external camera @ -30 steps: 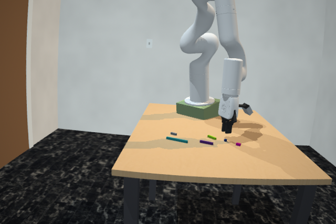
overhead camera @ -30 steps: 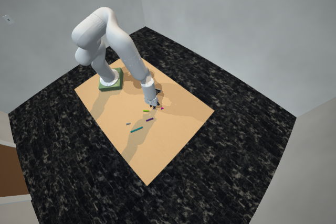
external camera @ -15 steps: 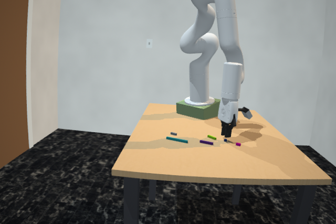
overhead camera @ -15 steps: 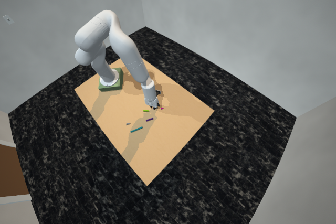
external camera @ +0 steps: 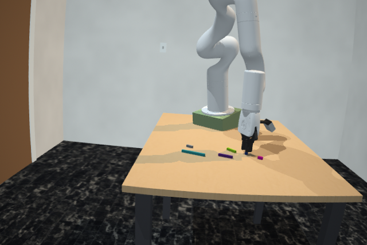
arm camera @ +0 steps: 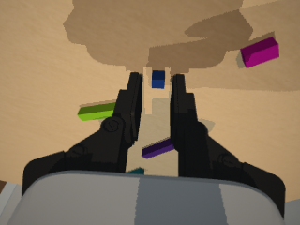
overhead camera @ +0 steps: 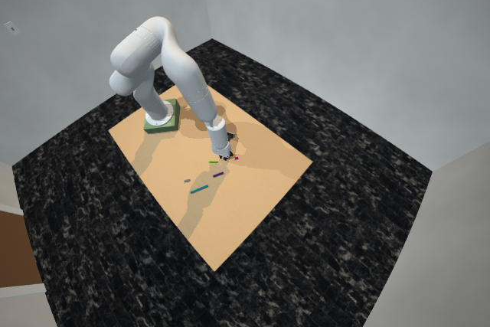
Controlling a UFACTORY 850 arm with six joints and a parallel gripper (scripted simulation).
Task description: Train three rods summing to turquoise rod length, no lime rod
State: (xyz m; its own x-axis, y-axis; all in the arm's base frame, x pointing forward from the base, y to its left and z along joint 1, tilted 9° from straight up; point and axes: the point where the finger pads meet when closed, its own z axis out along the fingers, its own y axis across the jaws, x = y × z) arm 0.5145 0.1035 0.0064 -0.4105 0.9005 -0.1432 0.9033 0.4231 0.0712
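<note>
My gripper (external camera: 246, 151) (arm camera: 157, 88) is partly open, its fingers low over the blue rod. The short blue rod (external camera: 246, 153) (arm camera: 158, 80) lies between or just beyond the fingertips, with space at both sides in the wrist view. The magenta rod (overhead camera: 236, 158) (external camera: 260, 158) (arm camera: 261, 52) lies apart to the right. The purple rod (overhead camera: 217, 174) (external camera: 225, 155) (arm camera: 157, 148) lies apart from the turquoise rod (overhead camera: 199, 189) (external camera: 193, 152) (arm camera: 136, 172). The grey rod (overhead camera: 187, 180) (external camera: 189, 146) lies near the turquoise one, not touching it. No rods touch end to end.
The lime rod (overhead camera: 213, 161) (external camera: 231, 150) (arm camera: 96, 112) lies left of the gripper in the wrist view, close to the left finger. The arm's green base block (overhead camera: 161, 129) (external camera: 207, 122) stands at the back of the table (overhead camera: 245, 212) (external camera: 237, 179).
</note>
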